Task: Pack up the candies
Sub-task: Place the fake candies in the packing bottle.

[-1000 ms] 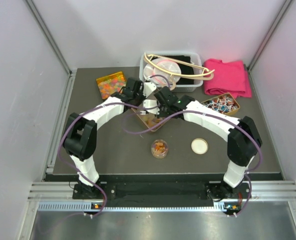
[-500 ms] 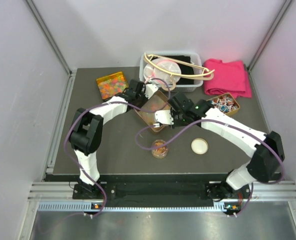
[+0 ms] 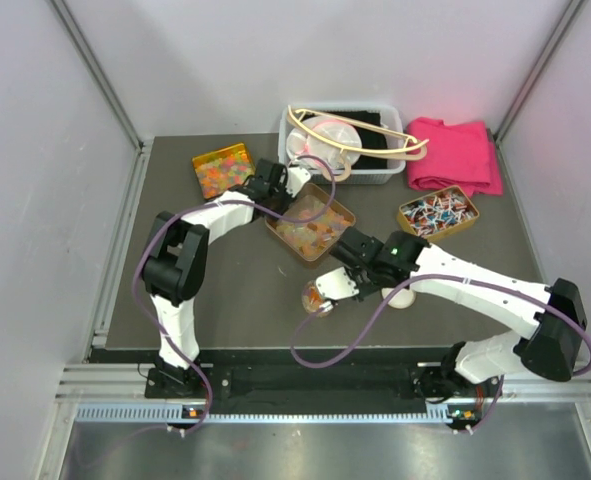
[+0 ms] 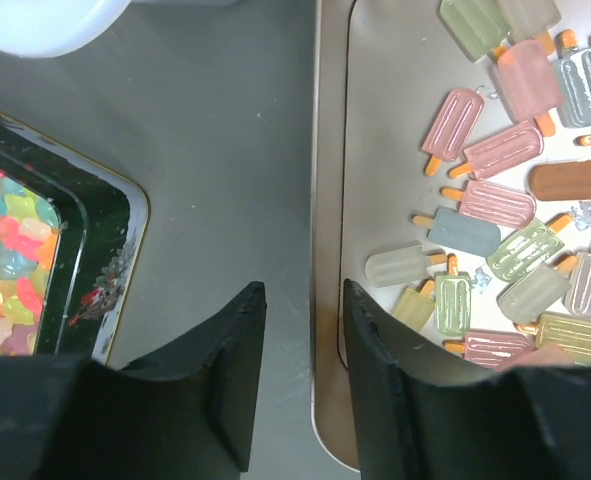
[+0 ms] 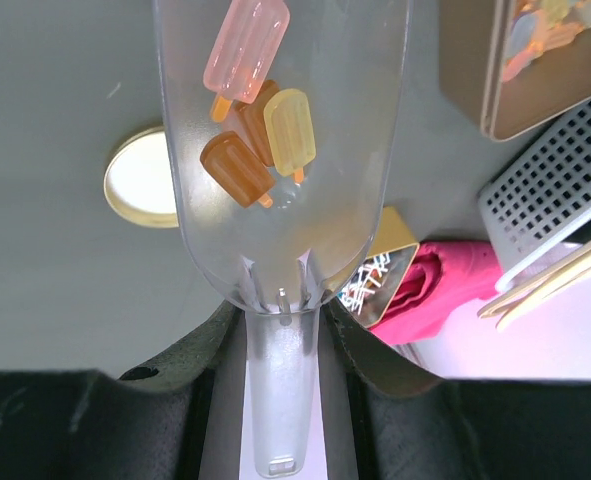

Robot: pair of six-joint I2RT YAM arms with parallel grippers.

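Note:
The candies are popsicle-shaped gummies in pink, pale green, yellow and brown, lying in a gold tray. My left gripper is open at the tray's left rim, with the rim in the gap between its fingers. My right gripper is shut on the handle of a clear plastic scoop that carries several candies. In the top view the right gripper holds the scoop just over a small round jar, near of the tray.
A round lid lies right of the jar. A tin of gummy bears sits at the back left, a tin of wrapped sweets at the right. A white basket with a hanger and a pink cloth are at the back.
My right arm has swung the loaded scoop from the tray toward the jar. The left gripper has opened off the tray's rim, and the tilted tray now lies flat.

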